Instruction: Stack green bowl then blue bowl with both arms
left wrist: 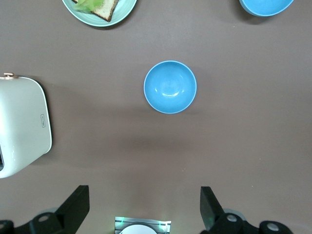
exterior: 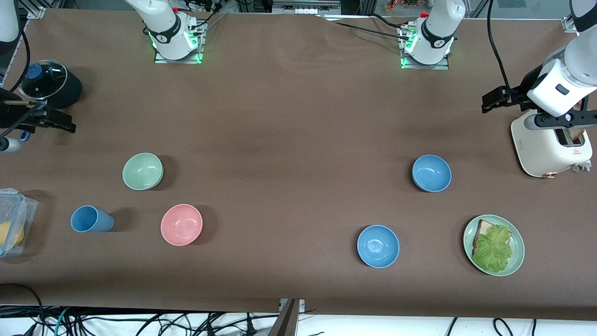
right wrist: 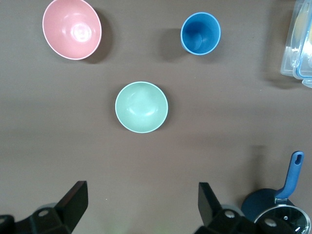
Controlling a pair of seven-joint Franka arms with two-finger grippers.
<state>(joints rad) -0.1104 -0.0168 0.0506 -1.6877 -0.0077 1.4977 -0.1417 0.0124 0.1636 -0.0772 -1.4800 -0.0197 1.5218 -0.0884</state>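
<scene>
**Pre-grasp: both end effectors spread wide, nothing picked**

Left end effector (left wrist: 144, 207): hanging wide, empty, up over the toaster (exterior: 550, 144) at the left arm's end of the bench (exterior: 289, 116). Right end effector (right wrist: 141, 207): also spread wide, empty, hovering beside the lidded pot (exterior: 45, 84) at the right arm's end.

Looking down on the green bowl (right wrist: 141, 107) from the right wrist; sitting upright on the bench, farther from the front camera than the pink bowl (exterior: 181, 224) and blue cup (exterior: 91, 219). Blue bowl (left wrist: 170, 87) centred under the left wrist camera; second blue bowl (exterior: 378, 246) lying nearer the front camera, beside the plate with lettuce (exterior: 494, 245).

Judging step: none done yet. Next: likely descending on the green bowl's rim, one finger inside, one outside; same for the blue bowl.

Writing: only a small mark on the toaster, not readable.
</scene>
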